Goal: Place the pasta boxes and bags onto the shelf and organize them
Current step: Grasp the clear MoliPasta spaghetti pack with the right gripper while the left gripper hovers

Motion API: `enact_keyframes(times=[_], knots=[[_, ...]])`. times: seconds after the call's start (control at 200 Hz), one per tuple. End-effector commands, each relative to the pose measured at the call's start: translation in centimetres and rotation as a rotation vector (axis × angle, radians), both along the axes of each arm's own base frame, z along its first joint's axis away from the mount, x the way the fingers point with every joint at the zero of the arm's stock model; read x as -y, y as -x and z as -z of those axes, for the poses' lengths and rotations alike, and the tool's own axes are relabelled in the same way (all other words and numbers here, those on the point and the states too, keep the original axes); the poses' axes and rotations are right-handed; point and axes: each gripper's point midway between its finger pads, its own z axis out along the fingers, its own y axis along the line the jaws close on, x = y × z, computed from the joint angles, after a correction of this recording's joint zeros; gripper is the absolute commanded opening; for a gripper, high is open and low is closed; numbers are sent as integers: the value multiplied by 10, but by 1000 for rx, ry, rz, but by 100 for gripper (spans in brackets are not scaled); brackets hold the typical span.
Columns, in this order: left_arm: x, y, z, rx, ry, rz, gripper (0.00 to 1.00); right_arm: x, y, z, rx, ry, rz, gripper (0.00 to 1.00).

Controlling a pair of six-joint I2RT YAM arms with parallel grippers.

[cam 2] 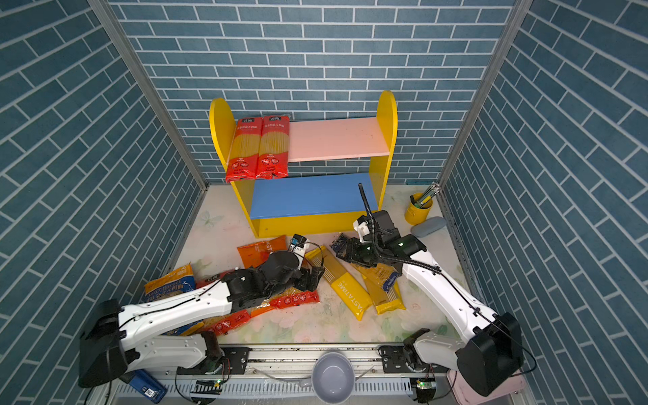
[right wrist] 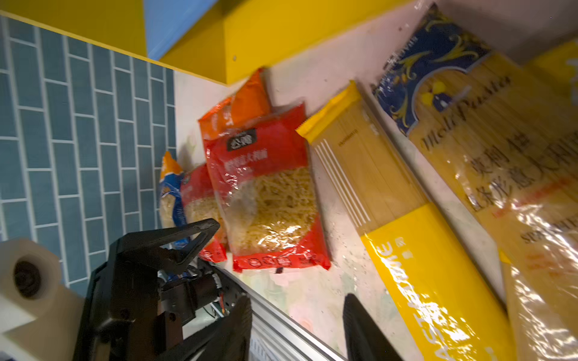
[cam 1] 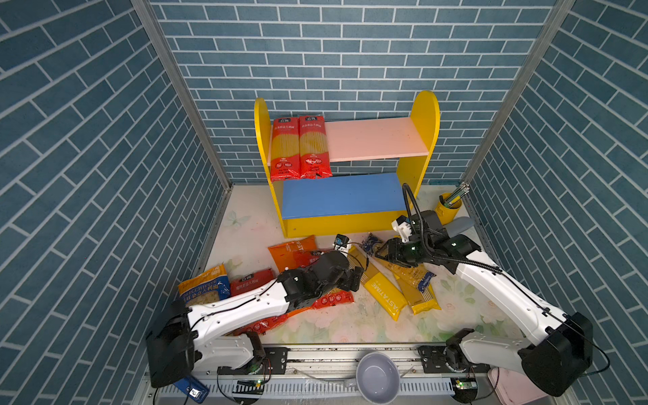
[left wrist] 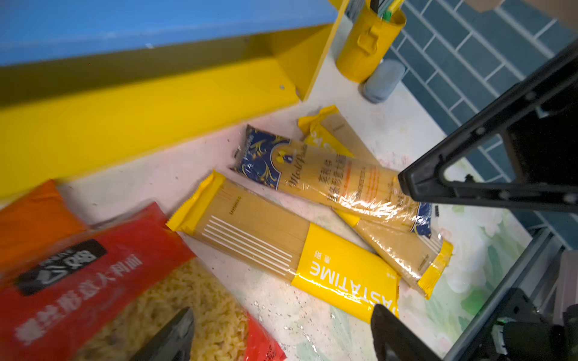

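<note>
Spaghetti in two long red plastic packs (cam 1: 301, 147) lies side by side on the pink upper board of the yellow-sided two-tier shelf (cam 1: 380, 138), well beyond both grippers. The left gripper (left wrist: 281, 331) hangs spread wide and empty over a red short-pasta bag with a clear window (left wrist: 103, 290). Just beside it lies a long yellow spaghetti pack (left wrist: 291, 250), with a dark-blue-ended spaghetti pack (left wrist: 328, 178) crossing another yellow pack (left wrist: 403, 250). The right gripper (right wrist: 297, 331) (jaws parted, nothing between them) hovers above the yellow packs.
</note>
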Motion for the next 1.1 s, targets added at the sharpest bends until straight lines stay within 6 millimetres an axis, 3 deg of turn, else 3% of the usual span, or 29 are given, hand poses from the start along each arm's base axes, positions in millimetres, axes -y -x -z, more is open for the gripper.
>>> enact_keyframes(times=[0.0,0.135,0.27,0.45,0.59,0.83,1.095], knots=[[16,3,7,-23,34,3,89,15,5,33,-10,114,-22,48],[15,7,33,-68,-34,-11,89,37,-1,58,-23,223,32,49],[18,8,44,-91,-60,1,93,85,-17,77,-52,339,170,52],[41,8,51,-131,-24,37,97,139,-41,86,-61,456,306,60],[56,6,62,-160,9,46,97,156,-54,99,-100,458,357,61],[62,5,66,-161,39,45,97,143,-43,117,-194,387,310,59],[60,0,69,-156,45,25,97,87,-11,91,-240,140,264,55]])
